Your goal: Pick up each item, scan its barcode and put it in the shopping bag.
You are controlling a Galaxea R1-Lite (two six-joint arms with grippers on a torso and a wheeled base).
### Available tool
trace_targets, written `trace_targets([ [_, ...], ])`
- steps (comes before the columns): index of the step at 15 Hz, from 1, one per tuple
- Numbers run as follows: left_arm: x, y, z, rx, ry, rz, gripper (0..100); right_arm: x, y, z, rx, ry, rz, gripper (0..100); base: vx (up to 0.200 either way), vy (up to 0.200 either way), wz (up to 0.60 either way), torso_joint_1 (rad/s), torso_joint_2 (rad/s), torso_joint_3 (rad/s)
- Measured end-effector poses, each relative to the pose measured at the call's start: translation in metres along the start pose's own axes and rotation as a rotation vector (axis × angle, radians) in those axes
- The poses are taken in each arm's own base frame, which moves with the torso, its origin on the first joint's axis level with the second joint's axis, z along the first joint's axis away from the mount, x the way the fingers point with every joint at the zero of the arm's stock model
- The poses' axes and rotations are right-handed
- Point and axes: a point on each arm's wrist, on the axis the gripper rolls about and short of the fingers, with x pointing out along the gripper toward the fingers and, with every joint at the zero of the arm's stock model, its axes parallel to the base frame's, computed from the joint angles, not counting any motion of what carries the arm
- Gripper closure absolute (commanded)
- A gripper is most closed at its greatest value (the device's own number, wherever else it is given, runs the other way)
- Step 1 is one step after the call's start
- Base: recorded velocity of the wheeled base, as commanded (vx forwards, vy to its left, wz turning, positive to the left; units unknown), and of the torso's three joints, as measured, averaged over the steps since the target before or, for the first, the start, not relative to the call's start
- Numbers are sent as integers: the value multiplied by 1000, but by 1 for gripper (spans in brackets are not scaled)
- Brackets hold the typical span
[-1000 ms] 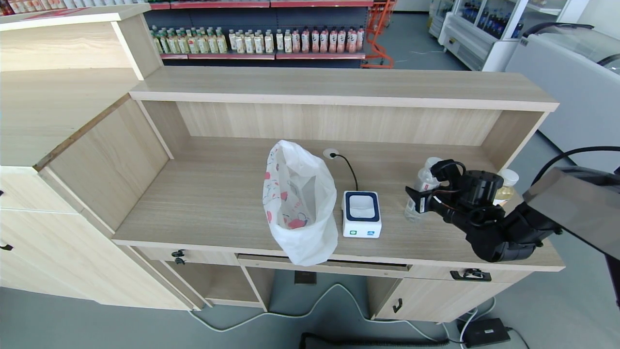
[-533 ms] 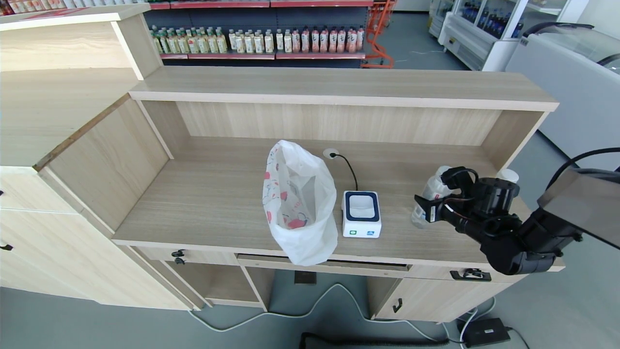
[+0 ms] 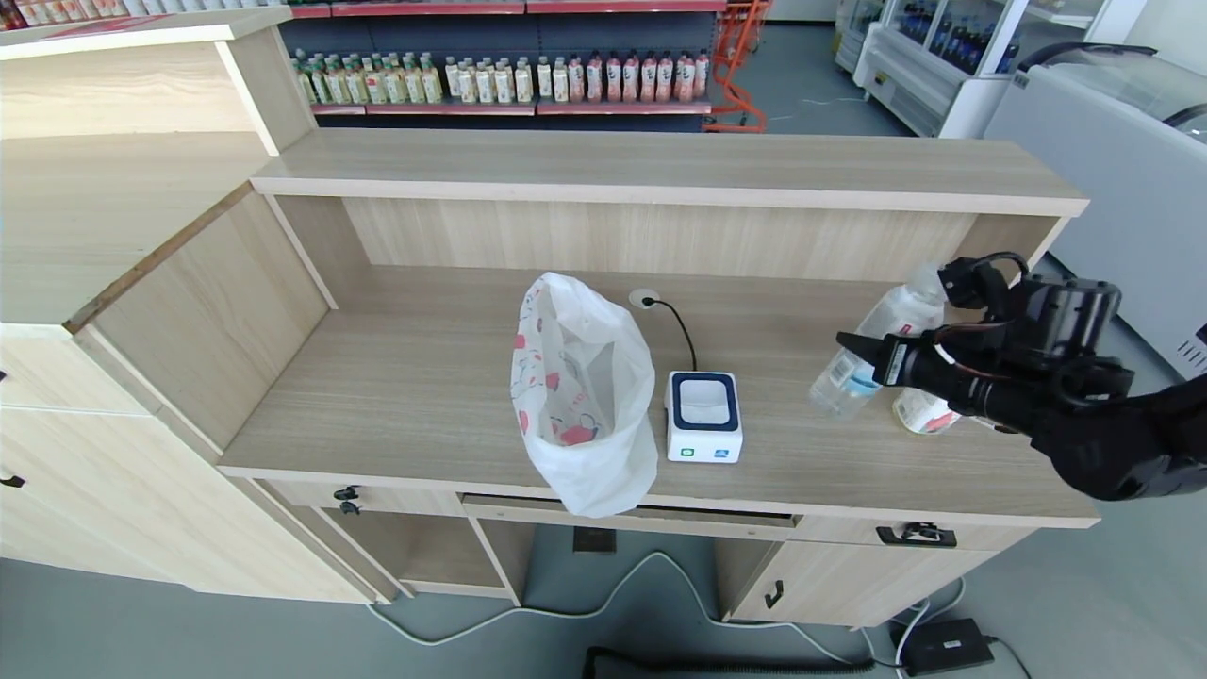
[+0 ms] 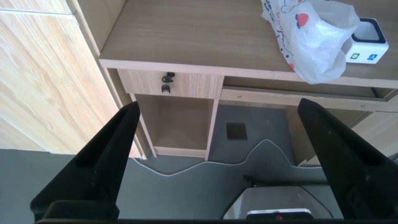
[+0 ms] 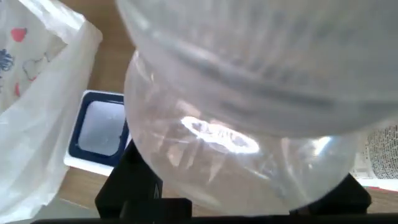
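A clear water bottle (image 3: 869, 354) hangs tilted above the right end of the wooden counter (image 3: 424, 396), with my right gripper (image 3: 910, 356) shut on its middle. In the right wrist view the bottle (image 5: 249, 124) is close up, to the right of the white barcode scanner (image 5: 99, 134). The scanner (image 3: 703, 415) sits at the counter's middle, to the left of the bottle. The white shopping bag (image 3: 583, 387) with red prints stands open beside it. A second bottle (image 3: 919, 412) rests on the counter, partly hidden behind my right gripper. My left gripper (image 4: 227, 155) is open, low in front of the counter's left part.
The scanner's black cable (image 3: 674, 325) runs to a hole at the back. A raised shelf (image 3: 660, 165) and side walls close the counter in. Drawers and an open cubby (image 4: 180, 124) lie beneath the counter; cables run on the floor.
My right gripper has lifted the clear bottle off the counter, up and to the right, tilting it. The second bottle behind it is now more exposed.
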Motion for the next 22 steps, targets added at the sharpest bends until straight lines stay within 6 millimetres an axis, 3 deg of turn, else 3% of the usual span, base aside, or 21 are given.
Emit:
trace_targets([
  [4,0,0,0,0,0,0,0,-87,48,74,196,16,439,100,0,0,0,0,0,0],
  [6,0,0,0,0,0,0,0,-131,77,88,240,46,658,100,0,0,0,0,0,0],
  [9,0,0,0,0,0,0,0,-173,107,94,287,81,854,100,0,0,0,0,0,0],
  [12,0,0,0,0,0,0,0,-195,121,98,274,102,998,100,0,0,0,0,0,0],
  [22,0,0,0,0,0,0,0,-222,130,99,223,184,1255,100,0,0,0,0,0,0],
])
